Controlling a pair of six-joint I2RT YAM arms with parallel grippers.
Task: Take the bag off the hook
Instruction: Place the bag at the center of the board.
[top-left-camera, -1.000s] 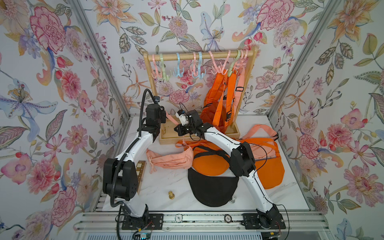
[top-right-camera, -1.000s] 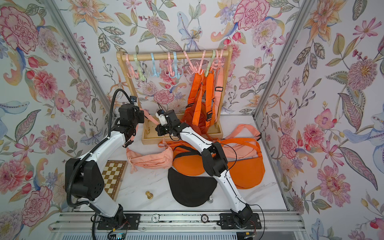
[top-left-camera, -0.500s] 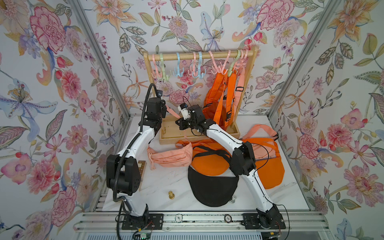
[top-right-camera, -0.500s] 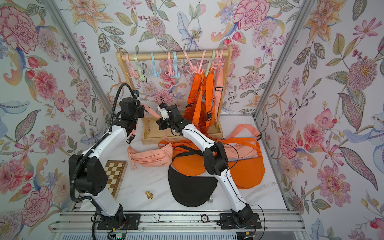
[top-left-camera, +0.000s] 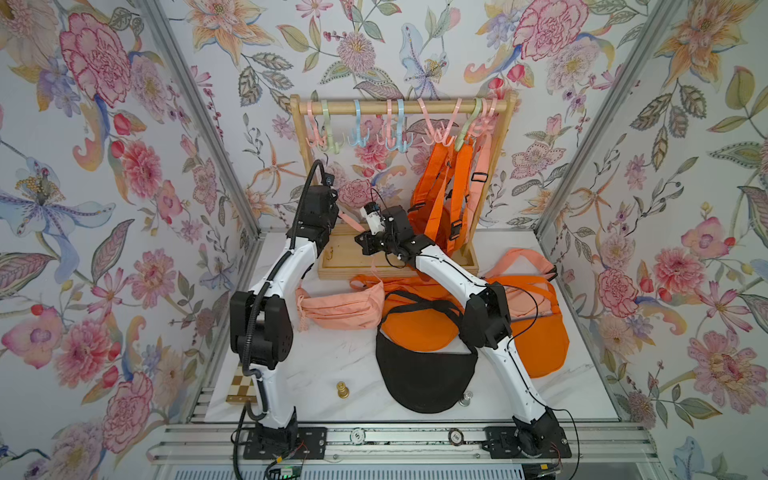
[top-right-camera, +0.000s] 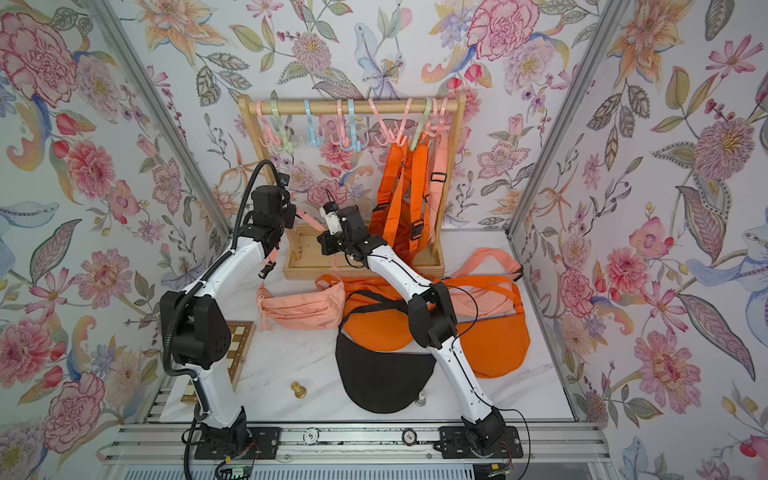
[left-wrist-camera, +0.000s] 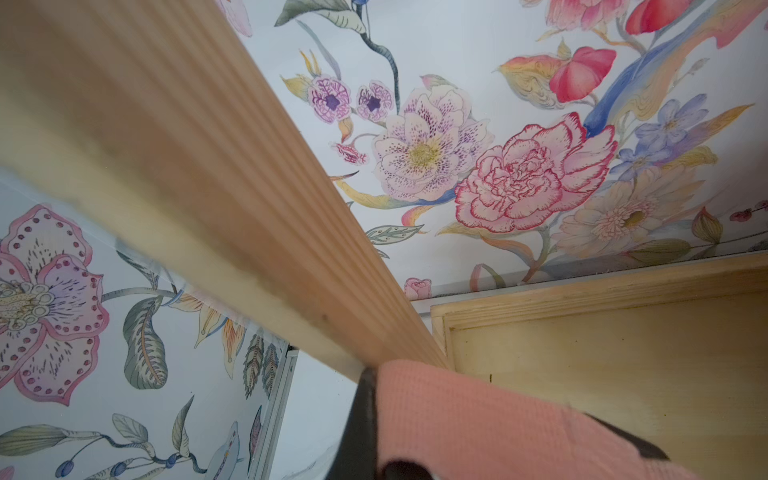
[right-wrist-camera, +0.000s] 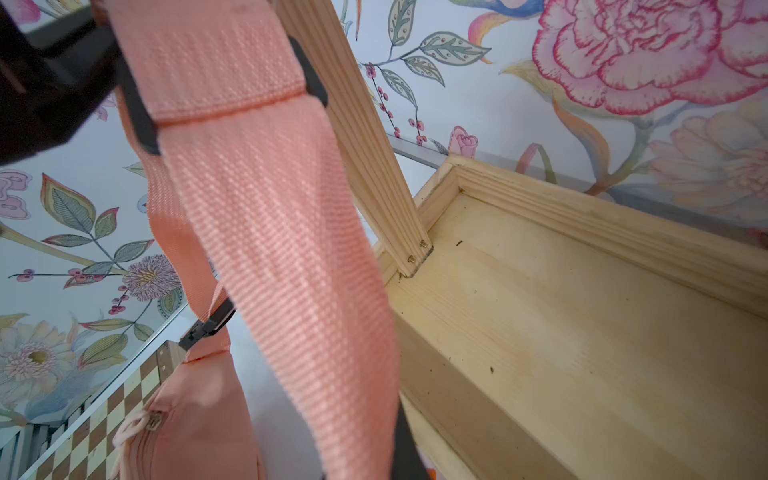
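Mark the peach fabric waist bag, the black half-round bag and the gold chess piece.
peach fabric waist bag (top-left-camera: 340, 307): in a top view, pouch middle.
black half-round bag (top-left-camera: 424, 374): in a top view, body centre.
gold chess piece (top-left-camera: 342, 390): in a top view, stem.

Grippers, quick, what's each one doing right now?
Left gripper: shut on the peach strap.
Right gripper: shut on the same peach strap.

Peach bag, black bag, floral wallpaper.
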